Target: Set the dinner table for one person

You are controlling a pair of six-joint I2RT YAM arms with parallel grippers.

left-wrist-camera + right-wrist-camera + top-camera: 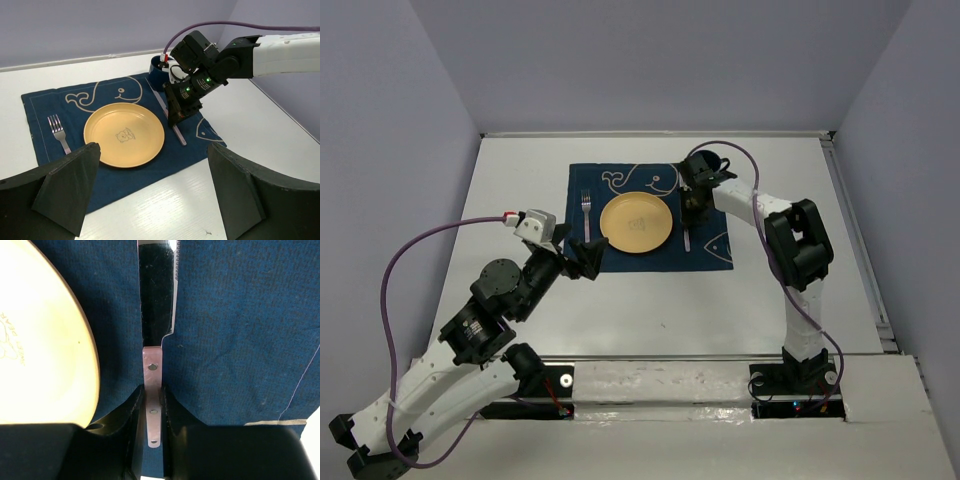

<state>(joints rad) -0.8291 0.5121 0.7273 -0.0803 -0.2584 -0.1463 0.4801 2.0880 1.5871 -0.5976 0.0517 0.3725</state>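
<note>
Well, the dinner table [520, 190] fills my overhead view, a wide matte white top running from the arm bases to the far wall. I judge it rigid and fixed, nothing to grip, only a firm floor to set things on. What needs handling is the knife [157, 300], lying flat on the navy cloth [712, 256] just to the right of the yellow plate [636, 222], blade pointing to the far side. It looks thin, stiff and smooth, so probably light and slippery, and the soft cloth gives little room to get under it. The narrow riveted handle, taken across its width, seems the only sensible hold. The right gripper [151, 400] is down there now, its fingers close on either side of that handle. I cannot tell from the wrist view whether they pinch it or merely flank it. The plate rim sits near the left finger, so any sideways drift could nudge it. A fork [586, 212] lies on the cloth on the plate's other side, well apart from the knife. A dark blue cup [156, 70] stands at the cloth's far corner behind the right arm, close enough that I would mind it when lifting away. The left gripper [588, 258] hovers at the cloth's near left corner, fingers spread wide, holding nothing.
</note>
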